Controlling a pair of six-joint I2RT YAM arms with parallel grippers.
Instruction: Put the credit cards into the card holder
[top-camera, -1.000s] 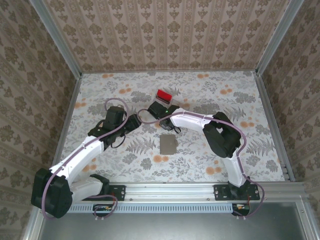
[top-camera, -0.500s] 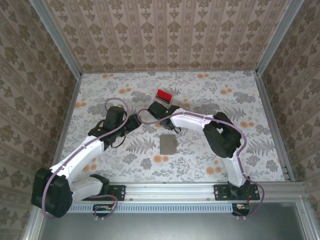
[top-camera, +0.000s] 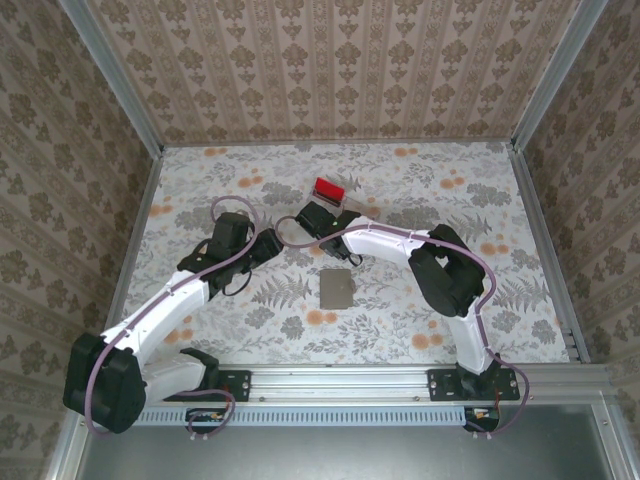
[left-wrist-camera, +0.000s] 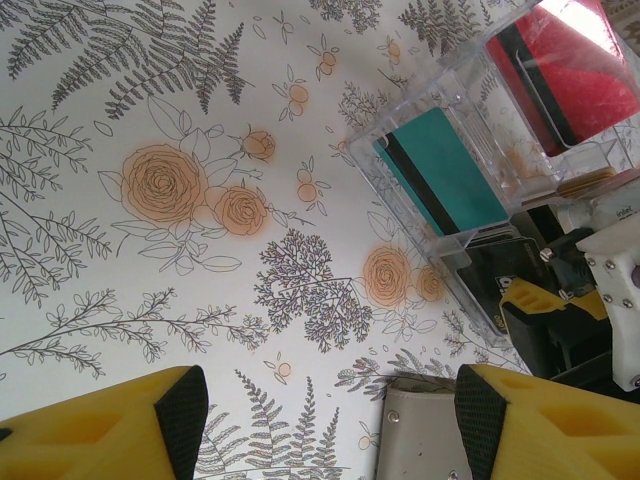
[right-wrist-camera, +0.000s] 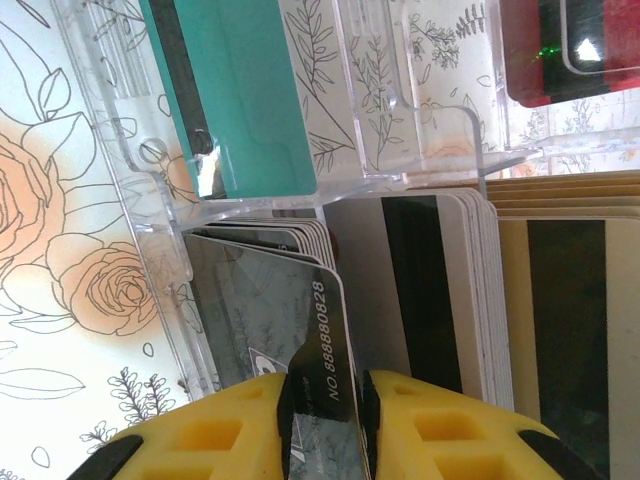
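Note:
The credit cards stand in a clear slotted rack: red ones, teal ones, a white and beige stack, and dark grey ones. My right gripper is at the rack, its yellow fingers closing on the front dark grey card marked with a number. The card holder, a flat grey case, lies on the table nearer the arms. My left gripper hovers open above the table, with the case's snap edge beside its right finger. In the top view the left gripper sits left of the right gripper.
The table has a floral cloth and is walled in by patterned panels with metal posts. The rack has clear plastic dividers between card groups. Open cloth lies left of the rack and right of the case.
The right gripper's jaws have drawn closer together at the rack. Both arms stay almost where they were.

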